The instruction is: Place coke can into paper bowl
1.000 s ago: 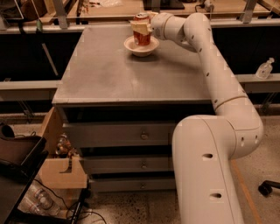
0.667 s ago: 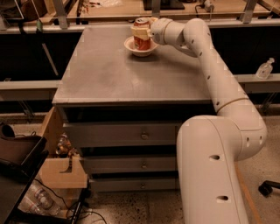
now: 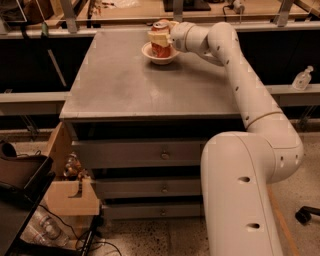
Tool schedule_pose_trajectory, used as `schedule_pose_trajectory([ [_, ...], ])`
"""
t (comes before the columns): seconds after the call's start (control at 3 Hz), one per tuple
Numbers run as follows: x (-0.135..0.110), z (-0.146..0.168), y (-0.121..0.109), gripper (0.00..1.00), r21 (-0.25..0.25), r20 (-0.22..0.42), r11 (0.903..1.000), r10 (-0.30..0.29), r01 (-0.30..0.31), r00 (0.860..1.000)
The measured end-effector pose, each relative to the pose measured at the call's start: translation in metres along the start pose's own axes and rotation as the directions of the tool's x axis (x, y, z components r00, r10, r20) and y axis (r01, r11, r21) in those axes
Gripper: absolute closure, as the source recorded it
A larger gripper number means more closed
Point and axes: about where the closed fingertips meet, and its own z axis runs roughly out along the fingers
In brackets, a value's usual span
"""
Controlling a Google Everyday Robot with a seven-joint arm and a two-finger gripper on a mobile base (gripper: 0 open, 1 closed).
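Nearest you, the robot's white body point(image 3: 240, 200) fills the lower right, and its arm point(image 3: 250, 100) runs up over the table's right side, so that flank is tight. Lower left, an open cardboard box point(image 3: 70, 195) sits just beside the drawer unit point(image 3: 150, 155); there's clutter behind it that you can't identify, and cables on the floor underneath. The grey tabletop point(image 3: 125, 85) gives you open surface in front of the bowl and to its left. The paper bowl point(image 3: 148, 51) sits near the table's back edge, roughly mid-width. The coke can point(image 3: 162, 49) stands upright inside it, silver top showing. The gripper point(image 3: 159, 36) comes in from the right at can height, jaws opening around the can, with one finger point(image 3: 155, 39) across its upper near side. Beyond the back edge is a narrow gap, then a wooden bench point(image 3: 150, 10). A small clear bottle point(image 3: 302, 79) stands on the rail at far right, well apart from the bowl.
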Motion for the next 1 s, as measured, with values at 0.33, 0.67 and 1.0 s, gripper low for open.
schedule_pose_trajectory([
  [0.33, 0.0007, 0.0029, 0.0024, 0.35, -0.004, 0.000, 1.0000, 0.001, -0.001, 1.000],
  [0.67, 0.0013, 0.0058, 0.0049, 0.12, -0.009, 0.000, 1.0000, 0.002, -0.002, 1.000],
  [1.0, 0.0019, 0.0083, 0.0070, 0.00, -0.012, -0.001, 0.9999, 0.004, -0.004, 1.000],
])
